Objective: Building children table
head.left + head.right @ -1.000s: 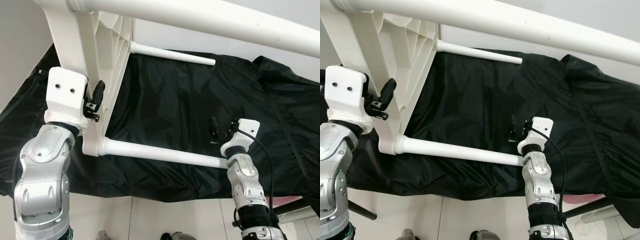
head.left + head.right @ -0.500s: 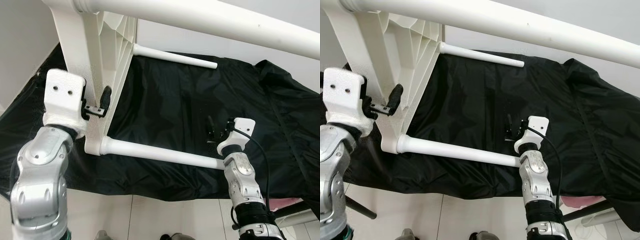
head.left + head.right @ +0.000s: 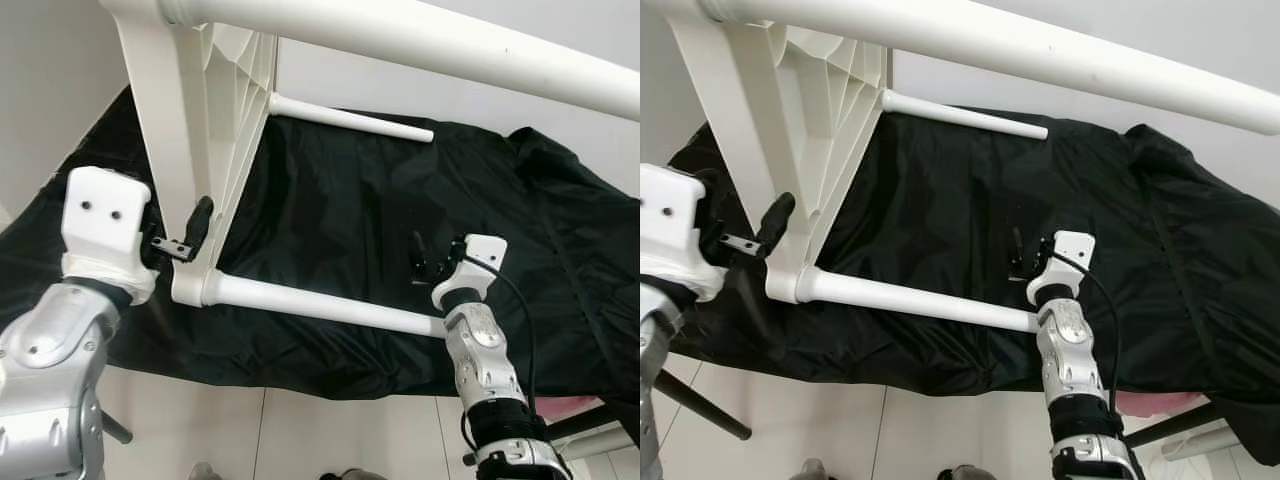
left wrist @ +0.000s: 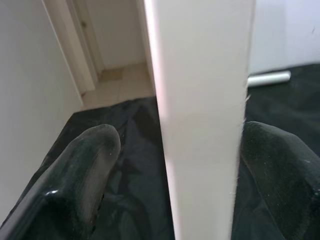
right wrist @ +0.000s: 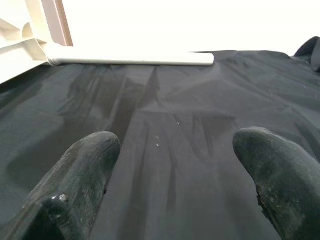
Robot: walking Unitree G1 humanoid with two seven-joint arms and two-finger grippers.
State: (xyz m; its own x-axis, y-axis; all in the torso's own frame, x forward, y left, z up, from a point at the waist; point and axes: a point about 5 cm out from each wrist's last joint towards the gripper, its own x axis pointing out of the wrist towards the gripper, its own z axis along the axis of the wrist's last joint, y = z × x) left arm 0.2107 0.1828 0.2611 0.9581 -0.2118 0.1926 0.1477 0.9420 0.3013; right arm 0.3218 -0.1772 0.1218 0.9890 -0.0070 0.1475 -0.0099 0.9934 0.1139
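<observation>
Overhead, the table (image 3: 200,120) stood tipped on its side over a black sheet (image 3: 360,210), a white plastic piece with a ribbed underside whose ribs fanned along the slab's inner face. Its slab ran from 11 o'clock down toward 8 o'clock in the eye views, narrowing to a corner socket. Three round white legs showed: a near leg (image 3: 320,305) jutting from that lower socket toward 4 o'clock, a far leg (image 3: 350,117) sticking out toward 1 o'clock above the sheet, and a thick top leg (image 3: 420,45) crossing the frame from 11 o'clock to 3 o'clock, closest to the camera. The legs looked smooth and plain, each with a flared collar where it met the slab. The left gripper (image 3: 178,238) sat at 9 o'clock, just above the lower socket, its jaws spread around the slab's edge; in the left wrist view the white edge (image 4: 202,120) stood between the two black fingers (image 4: 82,170), with one finger close against it and the other apart. The right gripper (image 3: 425,262) hovered at 4 o'clock, just above the free end of the near leg, jaws spread and holding nothing, with the sheet beneath. A pale tiled floor (image 3: 300,430) lay at 6 o'clock.
</observation>
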